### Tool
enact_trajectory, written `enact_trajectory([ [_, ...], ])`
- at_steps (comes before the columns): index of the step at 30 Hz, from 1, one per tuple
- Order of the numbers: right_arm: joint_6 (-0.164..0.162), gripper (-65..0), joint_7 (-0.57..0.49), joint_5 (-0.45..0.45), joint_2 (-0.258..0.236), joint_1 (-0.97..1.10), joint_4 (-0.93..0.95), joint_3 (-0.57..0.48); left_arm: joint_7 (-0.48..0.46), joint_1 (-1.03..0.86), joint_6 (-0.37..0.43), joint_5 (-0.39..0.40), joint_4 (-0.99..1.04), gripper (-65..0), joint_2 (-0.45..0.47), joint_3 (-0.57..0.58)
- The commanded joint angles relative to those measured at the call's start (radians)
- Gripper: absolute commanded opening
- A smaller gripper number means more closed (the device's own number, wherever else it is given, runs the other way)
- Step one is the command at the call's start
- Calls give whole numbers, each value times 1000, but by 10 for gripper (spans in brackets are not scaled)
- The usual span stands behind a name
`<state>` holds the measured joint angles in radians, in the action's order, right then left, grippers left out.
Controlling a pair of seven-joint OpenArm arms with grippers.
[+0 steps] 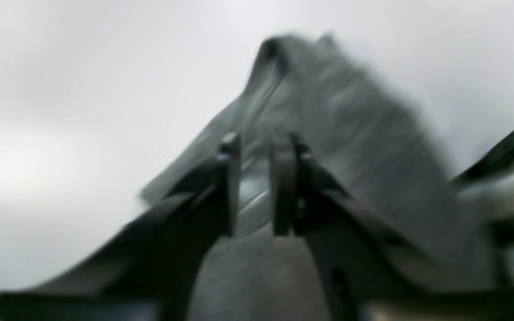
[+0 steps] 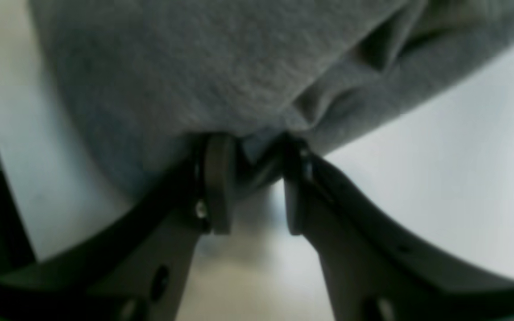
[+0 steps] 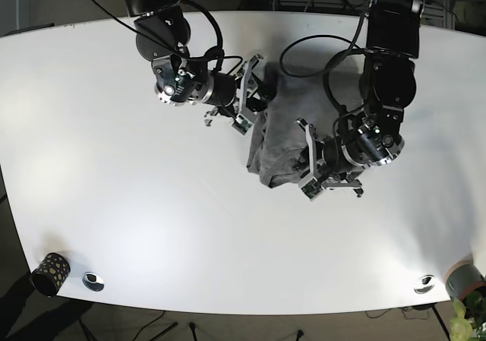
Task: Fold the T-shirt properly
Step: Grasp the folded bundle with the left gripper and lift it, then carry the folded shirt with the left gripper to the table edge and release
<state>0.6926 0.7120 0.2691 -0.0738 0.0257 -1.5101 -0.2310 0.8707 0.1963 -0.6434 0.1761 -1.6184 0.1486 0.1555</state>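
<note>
The grey T-shirt (image 3: pixel 279 124) lies bunched in the middle of the white table (image 3: pixel 114 174). In the base view my right gripper (image 3: pixel 250 98) is at the shirt's upper left edge and my left gripper (image 3: pixel 307 161) is at its lower right edge. In the right wrist view the right gripper (image 2: pixel 254 178) pinches a fold of the T-shirt (image 2: pixel 194 67) at its edge. The left wrist view is blurred by motion. There the left gripper (image 1: pixel 257 187) stands nearly shut, with the T-shirt (image 1: pixel 341 116) lying on the table below the fingers.
A dark speckled cup (image 3: pixel 49 273) and a small metal disc (image 3: pixel 93 281) sit at the front left corner. Another disc (image 3: pixel 424 283), a grey cup (image 3: pixel 465 279) and a plant stand at the front right. Cables hang over the back edge.
</note>
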Motion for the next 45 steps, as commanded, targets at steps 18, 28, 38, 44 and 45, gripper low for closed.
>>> enact_trajectory([
  [18, 6, -485, 22, 20, -48, -71, 13, 232, -189, -251, 432, -56, -133, -260, -48, 2],
  [28, 6, -485, 22, 20, -54, -73, 18, 285, -305, -372, 468, -57, 31, -262, -40, -3],
  [38, 6, -485, 22, 20, -54, -71, 12, 285, -311, -346, 412, -48, 217, -262, 110, -196],
  [44, 6, -485, 22, 20, -54, -69, -39, 285, -273, -298, 195, -48, 384, -264, 225, -394],
  [45, 6, -485, 22, 20, -54, -69, -48, 285, -267, -284, 167, -53, 419, -264, 245, -435],
])
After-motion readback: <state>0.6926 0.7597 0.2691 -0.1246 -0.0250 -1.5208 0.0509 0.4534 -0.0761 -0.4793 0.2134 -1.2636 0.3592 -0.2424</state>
